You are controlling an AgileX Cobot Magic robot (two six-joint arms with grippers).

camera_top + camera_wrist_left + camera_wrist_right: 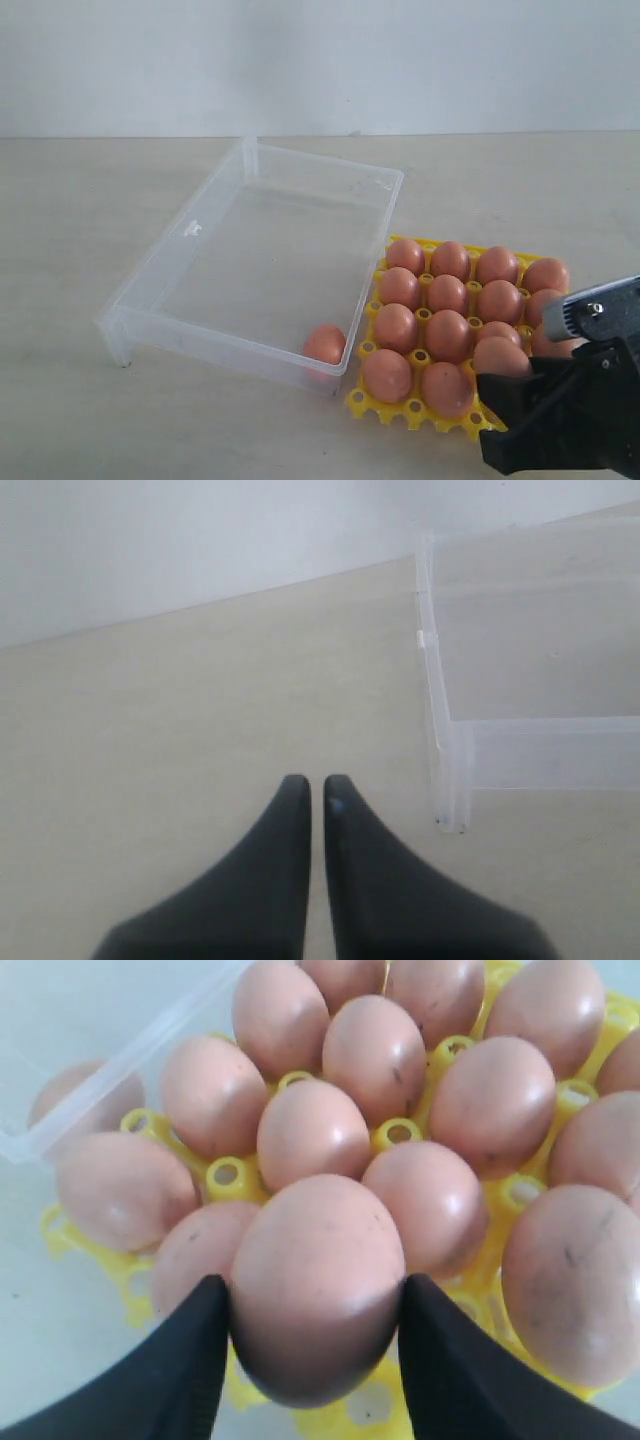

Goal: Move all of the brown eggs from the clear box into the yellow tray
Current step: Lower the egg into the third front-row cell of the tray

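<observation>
Beige table (80, 250) w/ clear box (215, 337) beside yellow tray (414, 412).

The eggs (447, 335) have smooth orange-brown shells, matt with a faint sheen and a few fine dark flecks. The tray (415, 410) is bright yellow plastic, smooth and slightly glossy. The box (180, 255) is clear plastic, smooth, a little cloudy along its walls and edges. The worktop (80, 200) is pale beige, matt and even. The left hand (317, 790) and right hand (315, 1300) have smooth matt black fingers, plastic or rubber by the look. The wall (320, 60) is plain matt white.
</observation>
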